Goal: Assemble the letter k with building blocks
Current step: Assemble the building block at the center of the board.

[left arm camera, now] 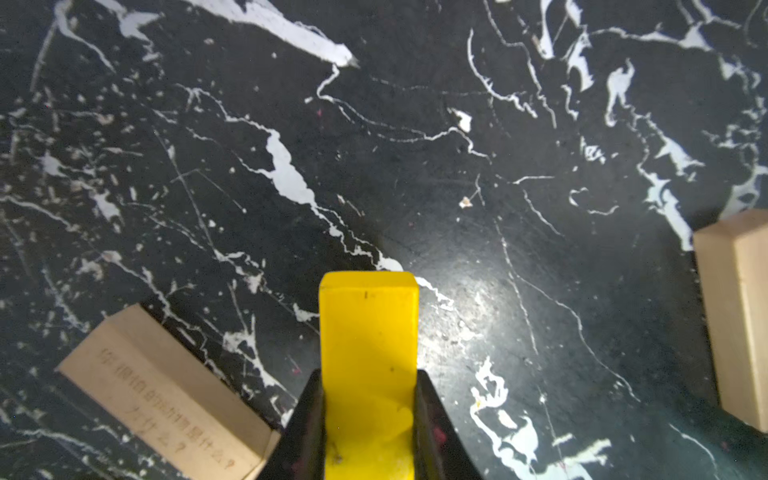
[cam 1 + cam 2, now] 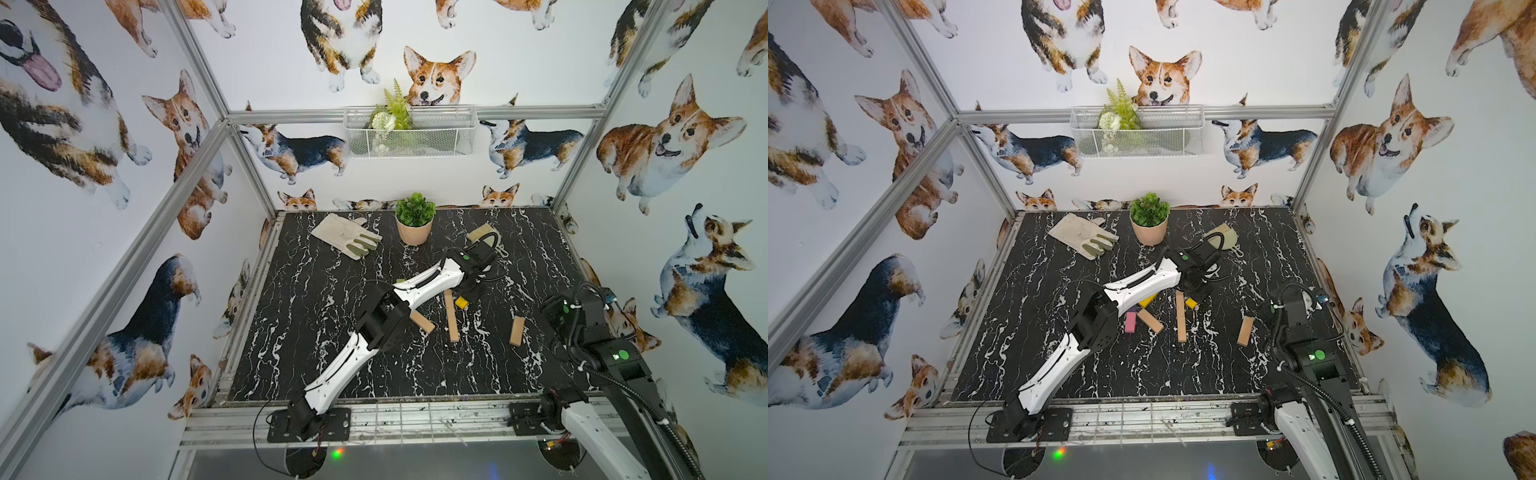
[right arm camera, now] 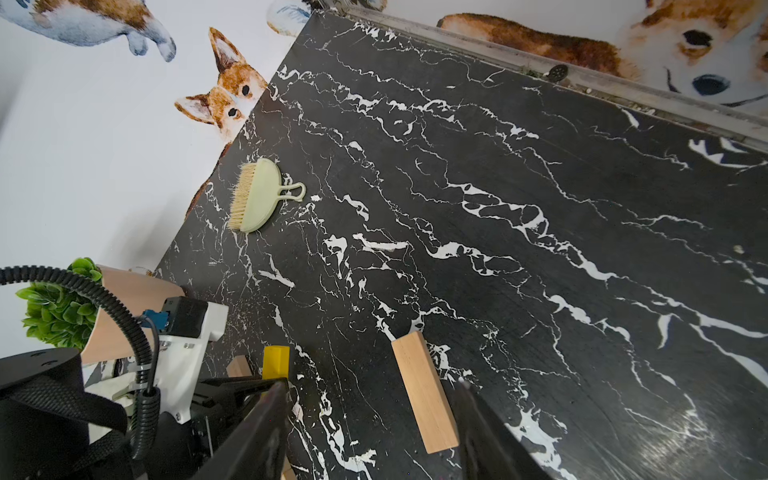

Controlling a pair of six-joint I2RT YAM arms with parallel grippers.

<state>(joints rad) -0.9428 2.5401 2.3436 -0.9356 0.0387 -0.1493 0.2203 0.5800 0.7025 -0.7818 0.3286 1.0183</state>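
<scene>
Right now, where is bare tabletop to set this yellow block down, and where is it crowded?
Widest bare patch: near table, from the long tan bar to the front rail. Also free: right back, between the brush and lone tan block. Crowded: under the left forearm, around the pink block and beside the held yellow block.

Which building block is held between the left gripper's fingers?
The yellow block in the left wrist view: the left gripper's fingers are shut on its sides. The other yellow block and the tan ones lie free.
</scene>
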